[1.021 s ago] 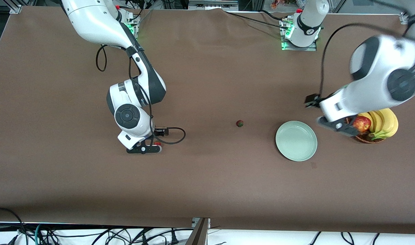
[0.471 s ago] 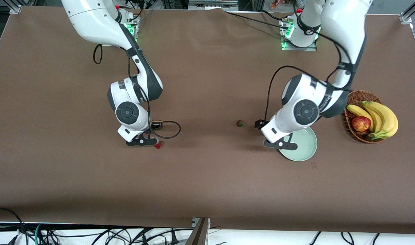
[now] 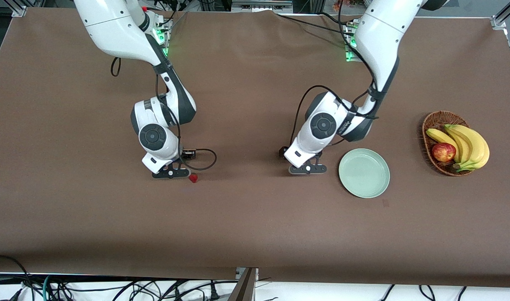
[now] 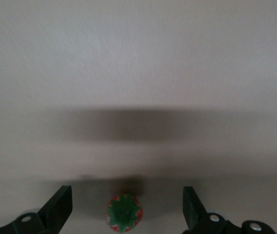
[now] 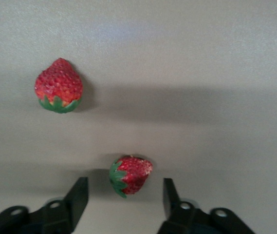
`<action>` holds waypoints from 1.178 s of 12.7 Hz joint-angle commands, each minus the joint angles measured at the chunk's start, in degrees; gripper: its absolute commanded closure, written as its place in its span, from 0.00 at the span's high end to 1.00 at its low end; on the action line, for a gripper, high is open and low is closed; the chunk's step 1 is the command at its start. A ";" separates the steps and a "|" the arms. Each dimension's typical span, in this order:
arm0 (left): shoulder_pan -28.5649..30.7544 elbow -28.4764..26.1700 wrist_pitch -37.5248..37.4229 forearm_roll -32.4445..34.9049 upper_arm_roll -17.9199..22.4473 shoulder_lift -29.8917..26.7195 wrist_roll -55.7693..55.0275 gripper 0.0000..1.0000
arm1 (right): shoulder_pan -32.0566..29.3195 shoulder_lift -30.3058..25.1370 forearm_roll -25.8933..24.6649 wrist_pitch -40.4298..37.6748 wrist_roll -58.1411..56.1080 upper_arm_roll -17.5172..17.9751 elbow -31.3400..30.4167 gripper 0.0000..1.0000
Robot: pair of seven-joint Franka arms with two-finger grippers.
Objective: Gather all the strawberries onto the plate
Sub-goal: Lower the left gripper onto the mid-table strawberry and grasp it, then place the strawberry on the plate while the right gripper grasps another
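Brown wicker basket of yellow bananas and red apple beside smooth round mint-green plate, left gripper spread wide over a small bumpy red strawberry, right gripper spread wide over a second strawberry, third strawberry close by it.

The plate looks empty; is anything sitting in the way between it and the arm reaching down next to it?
Nothing visible: bare brown cloth lies between the left tool, open over a strawberry, and the plate.
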 commanded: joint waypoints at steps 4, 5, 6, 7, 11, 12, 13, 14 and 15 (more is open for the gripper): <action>-1.59 -4.48 1.75 -0.07 0.81 -1.91 -1.44 0.53 | -0.33 -0.96 0.83 1.71 -1.50 0.08 -1.76 0.43; -1.59 -4.40 1.75 -0.07 0.81 -1.91 -1.53 0.30 | -0.33 -0.96 0.83 1.71 -1.50 0.08 -1.76 0.38; -1.59 -4.39 1.75 -0.07 0.81 -2.00 -1.53 0.16 | -0.42 -0.87 0.83 1.88 -1.50 0.08 -1.85 0.38; -1.59 -4.39 1.49 -0.07 0.81 -2.17 -1.62 0.11 | -0.42 -0.78 0.83 1.89 -1.50 0.08 -1.85 0.38; 0.50 -1.86 -6.66 0.02 1.86 -5.24 0.47 0.06 | -0.77 -0.78 0.83 1.89 -1.59 0.08 -1.67 0.25; 2.43 0.59 -9.90 0.02 1.86 -5.86 2.40 0.06 | -0.77 -0.87 0.83 1.71 -1.51 0.08 -1.41 0.23; 4.28 3.31 -13.68 0.02 1.86 -5.95 4.77 0.07 | -0.77 -1.04 0.83 1.28 -1.51 0.08 -0.97 0.22; 5.86 5.52 -17.11 0.02 1.86 -5.95 8.10 0.07 | -0.68 -1.39 0.83 1.10 -1.42 0.17 -0.54 0.22; 7.88 7.19 -19.41 0.02 1.95 -5.87 12.14 0.08 | -0.68 -1.57 0.92 0.57 -1.16 0.43 0.08 0.22</action>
